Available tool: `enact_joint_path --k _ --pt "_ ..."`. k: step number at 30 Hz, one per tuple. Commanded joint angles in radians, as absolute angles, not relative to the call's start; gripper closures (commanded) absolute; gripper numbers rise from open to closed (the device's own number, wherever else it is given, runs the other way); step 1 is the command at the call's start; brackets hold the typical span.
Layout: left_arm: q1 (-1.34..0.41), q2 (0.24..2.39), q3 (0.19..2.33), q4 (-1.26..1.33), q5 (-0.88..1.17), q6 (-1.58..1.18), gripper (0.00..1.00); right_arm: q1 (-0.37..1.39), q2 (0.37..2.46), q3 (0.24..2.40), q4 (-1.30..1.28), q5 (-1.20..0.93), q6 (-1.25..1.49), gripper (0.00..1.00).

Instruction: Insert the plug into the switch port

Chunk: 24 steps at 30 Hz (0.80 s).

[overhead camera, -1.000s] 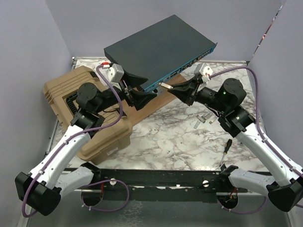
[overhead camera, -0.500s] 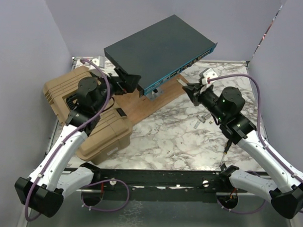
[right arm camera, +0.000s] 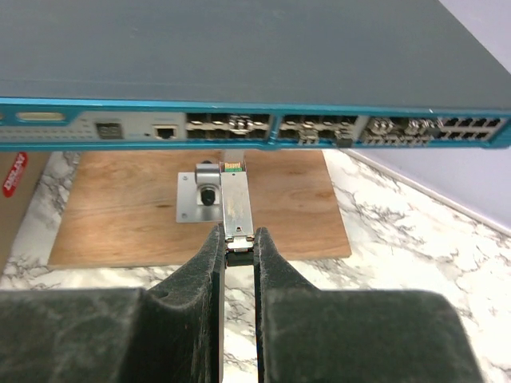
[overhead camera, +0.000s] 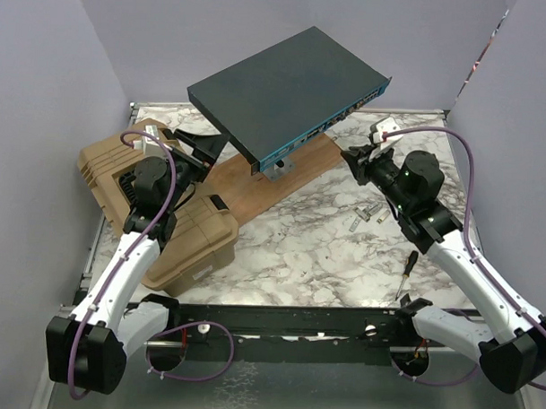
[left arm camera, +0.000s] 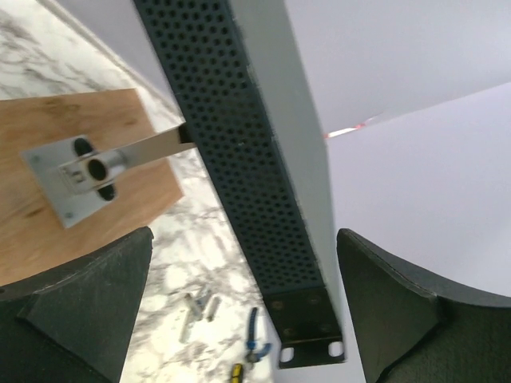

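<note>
The switch [overhead camera: 286, 88], a wide dark grey box, sits raised above the marble table [overhead camera: 298, 250] on a small metal stand [right arm camera: 204, 198] fixed to a wooden board [overhead camera: 256, 184]. In the top view it lies at a slant, with its thin teal front face [right arm camera: 239, 126] turned toward the right arm. A row of small dark ports runs along that face.

The right gripper [right arm camera: 237, 239] is clenched on the plug [right arm camera: 235, 199], a narrow silvery module with a green-edged tip. The two black fingers [right arm camera: 204, 263] press on its rear end from either side. The plug points at the teal face, roughly below the middle group of ports, but it is apart from the face and sits in no port (the top view shows open space between the gripper and the switch).

The left gripper [left arm camera: 243, 239] is released, its jaws spread wide at the switch's left end. Its camera looks along the perforated side of the switch, with the stand and board off to the left. In the top view this gripper hangs near the switch's left end, above the tan ribbed case [overhead camera: 178, 228].

A screwdriver [overhead camera: 408, 268] and a few small metal parts [overhead camera: 367, 214] lie on the table near the right arm.
</note>
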State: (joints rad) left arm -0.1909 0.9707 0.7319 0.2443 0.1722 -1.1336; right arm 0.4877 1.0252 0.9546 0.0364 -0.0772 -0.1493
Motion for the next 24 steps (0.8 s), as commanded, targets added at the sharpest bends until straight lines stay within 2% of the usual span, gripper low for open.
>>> enact_joint_path --k 1,11,18,24 --pt "-0.186 1.007 0.735 0.427 0.216 -1.243 0.04 0.417 1.063 0.967 0.05 -0.165 -0.1 1.0" --pt "-0.197 1.147 0.774 0.511 0.229 -1.326 0.07 0.365 1.149 1.01 0.064 -0.229 -0.041 1.0" --pt "-0.216 1.209 0.809 0.545 0.224 -1.351 0.17 0.362 1.2 1.04 0.064 -0.218 -0.013 1.0" --pt "-0.242 1.27 0.849 0.557 0.23 -1.351 0.21 0.361 1.228 1.058 0.077 -0.191 -0.002 1.0"
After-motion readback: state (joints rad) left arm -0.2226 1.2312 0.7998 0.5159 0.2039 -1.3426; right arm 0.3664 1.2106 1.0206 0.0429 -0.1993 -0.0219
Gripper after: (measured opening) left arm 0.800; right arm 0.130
